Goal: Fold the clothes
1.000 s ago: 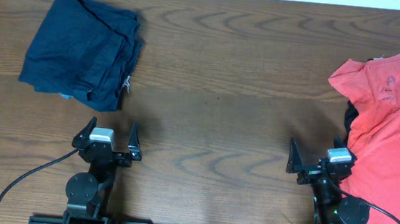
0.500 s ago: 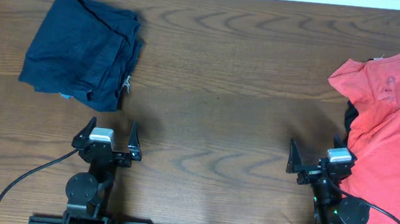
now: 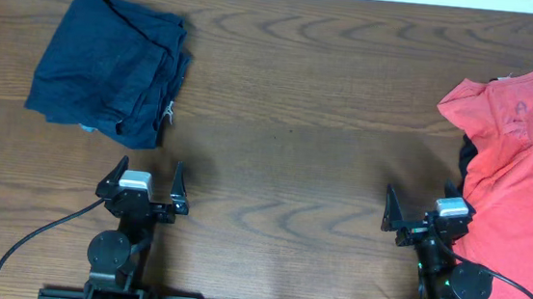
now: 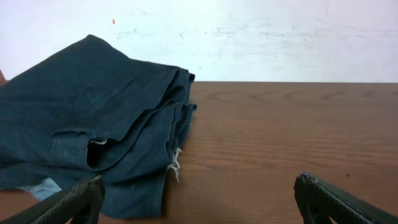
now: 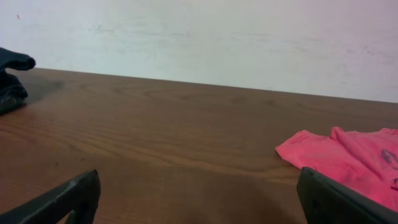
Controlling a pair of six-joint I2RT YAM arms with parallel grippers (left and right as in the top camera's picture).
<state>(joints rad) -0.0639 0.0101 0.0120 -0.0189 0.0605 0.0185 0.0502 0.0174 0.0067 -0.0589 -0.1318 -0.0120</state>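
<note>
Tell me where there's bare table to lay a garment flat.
The widest bare wood is the table middle, between the navy shorts far left and the red shirt at right. The strip between the left pincer and right pincer is free too. Crowded: the right edge.

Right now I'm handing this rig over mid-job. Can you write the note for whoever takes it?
Left hand: open, empty, at the near edge of the table.
Right hand: open, empty, at the near edge beside the coral shirt.
Navy clothes: far left, in what looks like a folded stack.
Coral shirt: spread unfolded at the right edge, with a dark cloth peeking from under it.
Done: apparently the navy stack.
Left: the shirt and the dark cloth.
</note>
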